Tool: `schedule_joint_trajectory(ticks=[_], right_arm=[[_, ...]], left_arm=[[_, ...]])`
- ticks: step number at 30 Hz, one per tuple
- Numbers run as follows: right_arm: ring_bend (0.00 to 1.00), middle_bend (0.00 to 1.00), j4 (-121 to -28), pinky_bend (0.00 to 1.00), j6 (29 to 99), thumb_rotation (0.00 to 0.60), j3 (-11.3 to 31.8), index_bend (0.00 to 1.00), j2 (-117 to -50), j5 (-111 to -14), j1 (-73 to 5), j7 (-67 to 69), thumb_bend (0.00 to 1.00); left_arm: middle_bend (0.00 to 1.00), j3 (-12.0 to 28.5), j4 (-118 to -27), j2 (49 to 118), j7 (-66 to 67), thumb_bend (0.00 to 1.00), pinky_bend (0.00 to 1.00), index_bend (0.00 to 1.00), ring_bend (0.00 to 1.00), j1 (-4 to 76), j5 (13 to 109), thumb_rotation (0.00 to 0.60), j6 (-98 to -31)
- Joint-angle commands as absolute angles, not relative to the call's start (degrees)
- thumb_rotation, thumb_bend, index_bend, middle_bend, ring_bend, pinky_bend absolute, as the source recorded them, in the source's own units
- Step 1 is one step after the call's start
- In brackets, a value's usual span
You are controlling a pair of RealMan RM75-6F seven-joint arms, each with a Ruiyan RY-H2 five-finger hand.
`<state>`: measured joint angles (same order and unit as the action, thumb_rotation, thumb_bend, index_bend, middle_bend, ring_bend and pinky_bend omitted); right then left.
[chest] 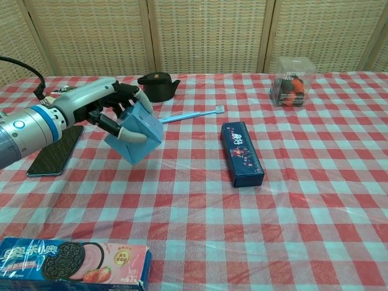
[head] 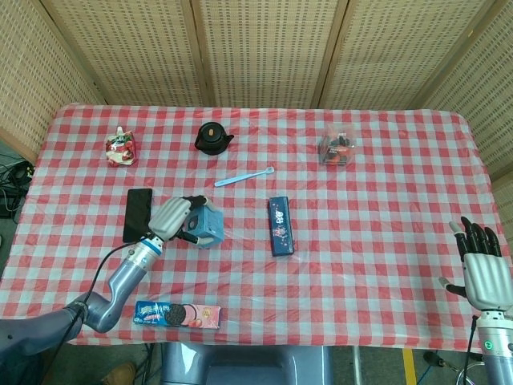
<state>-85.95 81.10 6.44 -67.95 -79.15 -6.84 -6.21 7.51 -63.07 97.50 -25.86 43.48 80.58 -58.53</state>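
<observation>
We have the light blue box pinched in our left hand, fingers curled over its top and thumb under its near face; it is tilted, seemingly lifted just off the checked tablecloth, right of the black phone. We judge this the lift step of a pick-up; next calls for a steady grip so the tilted box does not slip. Our right hand, far right of the phone, is spread and holds nothing.

A staged test room is suggested. A table in a red-and-white checked cloth is enclosed by woven bamboo screens directly behind it.
</observation>
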Motion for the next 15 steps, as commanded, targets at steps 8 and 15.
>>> schedule_joint_trajectory(ticks=[8, 15], right_arm=[[0.00, 0.00, -86.0, 0.00, 81.2, 0.600, 6.5, 0.00, -67.9, -79.1, -6.8, -6.3, 0.00], [0.00, 0.00, -86.0, 0.00, 81.3, 0.600, 6.5, 0.00, -67.8, -79.0, -6.7, -6.0, 0.00]], left_arm=[[0.46, 7.6, -45.2, 107.2, -55.0, 0.00, 0.52, 0.49, 0.47, 41.3, 83.4, 0.600, -60.3], [0.42, 6.2, -41.9, 109.0, -56.5, 0.00, 0.50, 0.45, 0.45, 41.4, 84.4, 0.600, -59.1]])
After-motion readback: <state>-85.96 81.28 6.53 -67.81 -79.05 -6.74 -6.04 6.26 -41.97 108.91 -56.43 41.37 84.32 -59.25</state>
